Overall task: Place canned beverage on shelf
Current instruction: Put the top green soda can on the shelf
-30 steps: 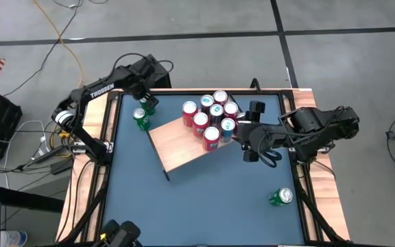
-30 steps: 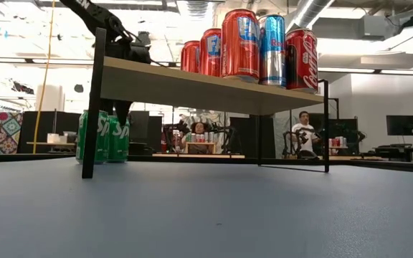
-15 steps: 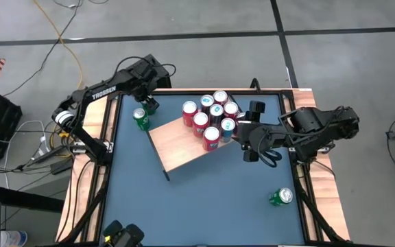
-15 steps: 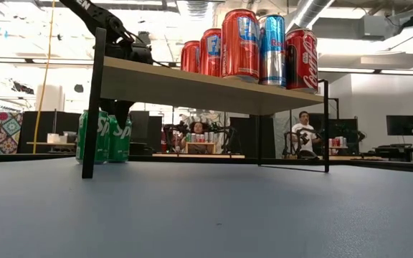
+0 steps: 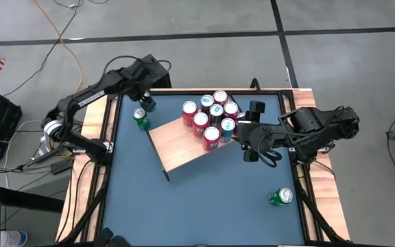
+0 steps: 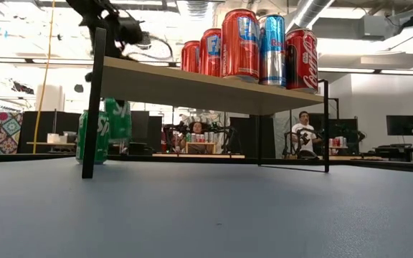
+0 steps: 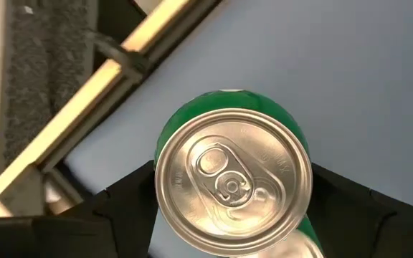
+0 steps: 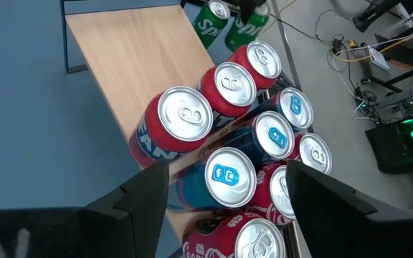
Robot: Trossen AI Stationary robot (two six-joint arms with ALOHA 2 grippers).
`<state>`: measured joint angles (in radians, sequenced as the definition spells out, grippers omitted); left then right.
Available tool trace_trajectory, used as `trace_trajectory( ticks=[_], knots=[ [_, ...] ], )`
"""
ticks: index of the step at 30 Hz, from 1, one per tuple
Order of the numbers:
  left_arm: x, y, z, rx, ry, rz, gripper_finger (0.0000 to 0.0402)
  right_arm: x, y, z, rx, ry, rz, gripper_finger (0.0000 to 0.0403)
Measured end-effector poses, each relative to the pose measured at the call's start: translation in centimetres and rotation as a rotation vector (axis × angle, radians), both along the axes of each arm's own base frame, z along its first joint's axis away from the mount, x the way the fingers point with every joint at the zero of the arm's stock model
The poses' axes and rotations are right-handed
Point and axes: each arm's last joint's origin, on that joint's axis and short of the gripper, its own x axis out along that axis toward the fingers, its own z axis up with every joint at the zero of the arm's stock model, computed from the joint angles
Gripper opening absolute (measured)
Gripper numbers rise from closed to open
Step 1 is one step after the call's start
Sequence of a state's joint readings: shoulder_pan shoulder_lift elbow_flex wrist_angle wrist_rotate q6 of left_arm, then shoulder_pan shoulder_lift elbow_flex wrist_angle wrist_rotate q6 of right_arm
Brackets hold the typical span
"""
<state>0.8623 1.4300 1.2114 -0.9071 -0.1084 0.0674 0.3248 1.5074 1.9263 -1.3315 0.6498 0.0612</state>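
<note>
Green can (image 7: 231, 190): you have it clenched between the left fingers (image 7: 124, 204), one dark finger on each side of its body, silver top facing the wrist camera. The low view shows it at the left of the frame, behind the shelf's black front leg, with its base hanging clear of the tabletop (image 5: 204, 206). A second green can (image 6: 90, 136) stands on the tabletop just beside it and sits lower.

From above, your left gripper (image 5: 145, 103) is at the upper left of the tabletop, just off the left end of the shelf (image 5: 180, 147). The shelf lies slantwise across the middle. Its lower left half is bare wood, and its upper right end carries a tight cluster of red and blue cans (image 5: 211, 116), all upright.

Your right gripper (image 5: 247, 137) waits just off that crowded end, right of centre. Its fingers (image 8: 145, 193) are spread wide and grasp nothing. A third green can (image 5: 280, 197) rests on the tabletop at the lower right, well apart from everything else.
</note>
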Motion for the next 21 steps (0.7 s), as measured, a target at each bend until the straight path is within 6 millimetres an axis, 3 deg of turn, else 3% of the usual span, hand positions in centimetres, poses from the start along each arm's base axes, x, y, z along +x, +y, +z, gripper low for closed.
trace_trajectory(
  ticks=[11,21],
  knots=[
    [-2.6,-5.2,5.7,0.062,-0.277,0.000,0.0278,0.0,0.0,0.0,-0.004,0.002,0.003,0.0273],
    [-1.2,-10.6,11.7,0.103,-0.432,-0.161,0.0278,0.6,-0.4,0.4,0.003,-0.052,-0.006,0.0273]
  ],
)
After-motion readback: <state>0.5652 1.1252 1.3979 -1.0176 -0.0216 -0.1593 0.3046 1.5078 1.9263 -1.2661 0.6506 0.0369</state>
